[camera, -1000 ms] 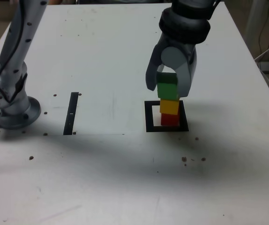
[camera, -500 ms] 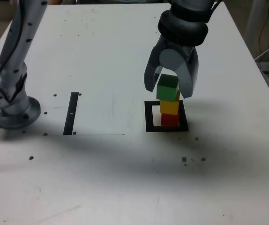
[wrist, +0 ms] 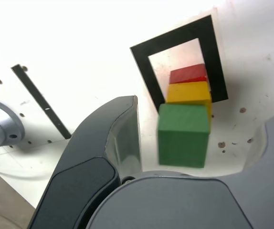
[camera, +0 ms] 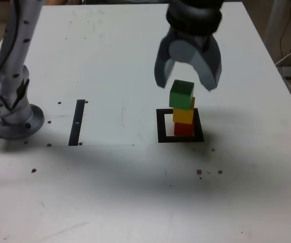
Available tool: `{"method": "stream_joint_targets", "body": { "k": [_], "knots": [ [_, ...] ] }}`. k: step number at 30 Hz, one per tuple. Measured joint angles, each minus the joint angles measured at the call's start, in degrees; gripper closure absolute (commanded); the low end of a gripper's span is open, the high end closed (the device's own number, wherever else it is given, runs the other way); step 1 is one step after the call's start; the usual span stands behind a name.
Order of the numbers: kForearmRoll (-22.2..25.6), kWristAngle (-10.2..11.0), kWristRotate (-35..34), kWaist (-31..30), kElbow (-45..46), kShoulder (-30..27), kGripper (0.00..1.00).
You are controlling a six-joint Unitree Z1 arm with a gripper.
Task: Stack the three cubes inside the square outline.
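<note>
Three cubes stand stacked inside the square outline [camera: 161,126]: the red cube [camera: 184,129] at the bottom, the yellow cube [camera: 184,116] on it, the green cube [camera: 181,95] on top, turned slightly askew. My gripper [camera: 187,87] hangs open just above the green cube, its fingers spread wider than the cube and clear of it. In the wrist view the green cube [wrist: 183,135] sits free between the open fingers [wrist: 115,138], with the yellow cube [wrist: 189,92], red cube [wrist: 188,73] and square outline [wrist: 144,59] beyond it.
A thin black strip [camera: 77,122] lies on the white table to the exterior view's left of the stack. The arm's grey base [camera: 11,114] stands at the exterior view's left edge. Small dark specks dot the table. Cables hang off the table's right side.
The gripper has opened and let go of the green cube, then risen off the stack. The green cube stays on top of the yellow one.
</note>
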Motion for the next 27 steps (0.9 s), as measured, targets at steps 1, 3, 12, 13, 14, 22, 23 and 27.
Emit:
{"method": "stream_joint_targets", "body": {
  "k": [1,3,12,13,14,22,23,27],
  "knots": [
    [0.04,0.15,-0.11,0.0,0.49,-0.59,0.0],
    [0.06,0.54,-0.33,0.0,1.96,-2.18,0.0],
    [0.19,1.7,-1.68,0.21,7.62,-9.54,0.0],
    [0.19,1.69,-1.78,0.37,8.39,-10.14,0.0],
    [0.19,1.69,-1.91,0.57,9.15,-10.77,0.0],
    [-0.27,0.85,-2.63,2.27,14.96,-14.53,0.0],
    [-0.37,0.77,-2.63,2.48,15.66,-15.05,0.0],
    [-1.04,0.75,-2.63,3.2,18.25,-16.94,0.0]
  ]
}}
